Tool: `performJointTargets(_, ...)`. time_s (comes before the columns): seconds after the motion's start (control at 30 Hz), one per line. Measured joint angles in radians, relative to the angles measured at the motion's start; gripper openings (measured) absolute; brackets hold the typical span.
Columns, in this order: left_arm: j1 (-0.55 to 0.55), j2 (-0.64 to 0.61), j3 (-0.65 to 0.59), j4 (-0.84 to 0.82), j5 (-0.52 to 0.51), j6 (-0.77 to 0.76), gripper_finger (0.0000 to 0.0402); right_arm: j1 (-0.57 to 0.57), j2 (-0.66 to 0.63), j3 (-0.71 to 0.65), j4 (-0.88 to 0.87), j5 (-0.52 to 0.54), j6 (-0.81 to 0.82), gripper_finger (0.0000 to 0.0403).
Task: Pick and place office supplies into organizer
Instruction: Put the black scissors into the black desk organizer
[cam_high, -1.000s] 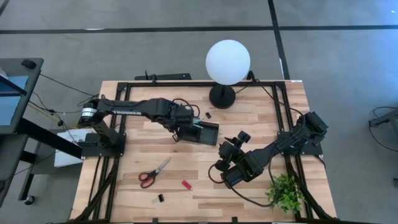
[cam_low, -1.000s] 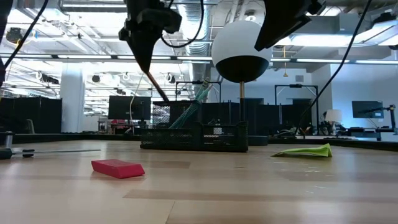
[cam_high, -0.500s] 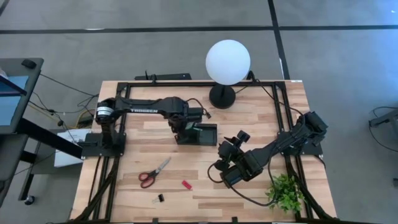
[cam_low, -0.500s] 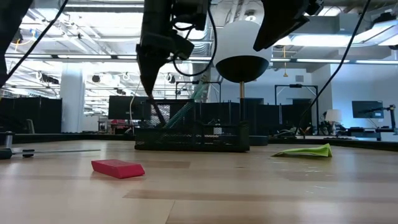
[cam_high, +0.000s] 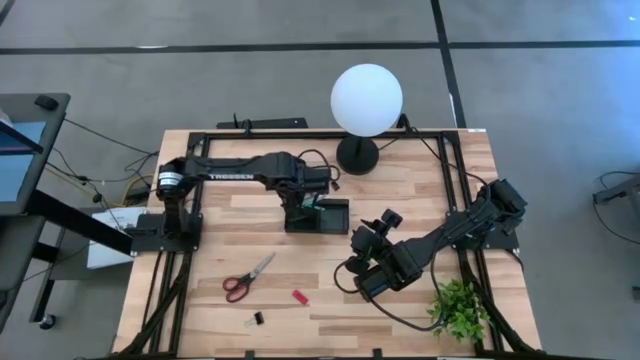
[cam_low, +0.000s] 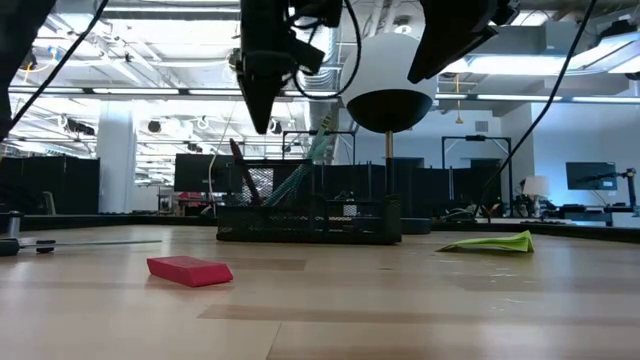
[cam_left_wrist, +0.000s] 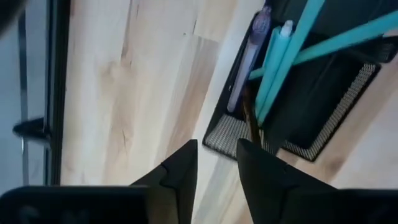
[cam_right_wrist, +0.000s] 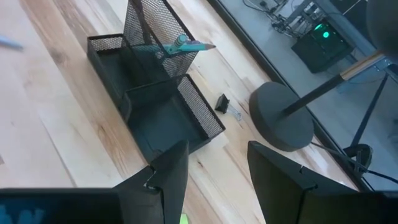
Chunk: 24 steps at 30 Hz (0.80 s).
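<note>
Left tool (cam_left_wrist: 214, 163): your fingers stand apart, empty, directly above the organizer's (cam_high: 322, 215) pen end.
Right tool (cam_right_wrist: 214, 165): parted, empty, waiting near the plant (cam_high: 458, 306).
Table (cam_high: 400, 190): pale wood planks; an open workshop with ceiling lights lies beyond.
Pens (cam_left_wrist: 283, 59): teal ones lean slanted in the mesh cup; a brown one, seemingly, stands beside them.
Scissors (cam_high: 247, 277): flat, lying diagonally, well apart from the tool.

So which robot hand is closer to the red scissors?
It's a close call, but probably the left. The left gripper hangs over the organizer, up the table from the scissors. The right gripper waits farther across the table, toward the plant.
</note>
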Motion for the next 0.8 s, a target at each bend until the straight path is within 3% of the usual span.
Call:
performJointTargets(0.23,-0.021,-0.006,0.121,-0.208,-0.048,-0.332,0.0111,0.009,0.0,0.0,-0.05,0.0,0.004,0.0161)
performJointTargets(0.43,-0.145,-0.121,0.115,-0.205,-0.169,-0.485,0.0112,0.053,0.0,0.0,-0.157,0.0,0.105,0.0161)
performJointTargets(0.6,-0.328,-0.197,0.032,-0.199,-0.334,-0.68,0.0112,0.088,0.0,0.0,-0.211,0.0,0.172,0.0161)
performJointTargets(0.73,-0.494,-0.217,-0.096,-0.2,-0.299,-0.849,0.0112,0.107,0.0,0.0,-0.211,0.0,0.174,0.0161)
performJointTargets(0.8,-0.574,-0.217,-0.166,-0.2,-0.23,-0.935,0.0112,0.109,0.0,0.0,-0.209,0.0,0.175,0.0161)
